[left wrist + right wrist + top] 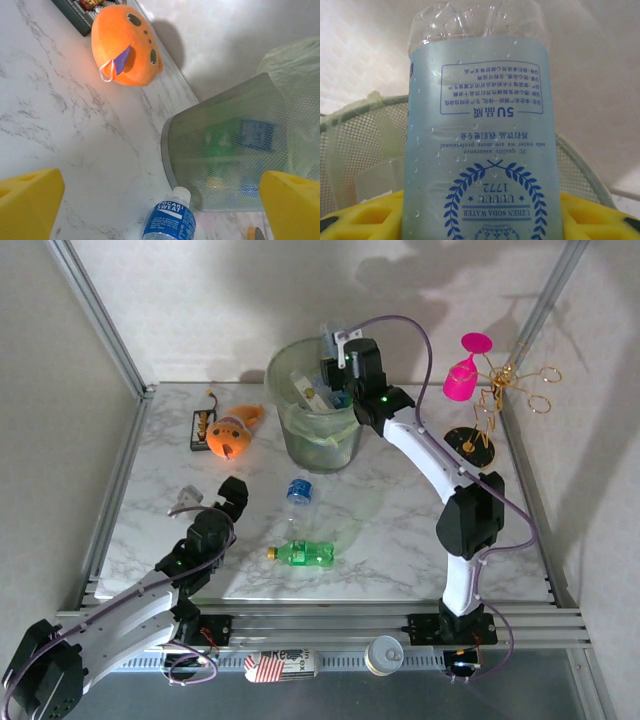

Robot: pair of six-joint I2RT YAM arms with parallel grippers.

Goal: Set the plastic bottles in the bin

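The bin (318, 430) stands at the back middle of the table, with bottles inside it. My right gripper (337, 380) hangs over its rim, shut on a clear bottle with a pale blue label (480, 150). The bottle stands upside down between the yellow fingers (365, 215), and the bin's mesh rim (350, 125) shows behind it. A blue-labelled bottle (299, 490) lies in front of the bin and a green bottle (305, 554) lies nearer. My left gripper (232, 495) is open, left of both. In the left wrist view the blue-labelled bottle (170, 220) lies between its spread fingers (27, 205), close to the bin (225, 150).
An orange plush toy (235, 430) and a black battery holder (203, 425) lie left of the bin. A pink goblet (463, 375) and a gold wire stand (490, 415) are at the back right. Two cans (280, 665) lie on the rail in front.
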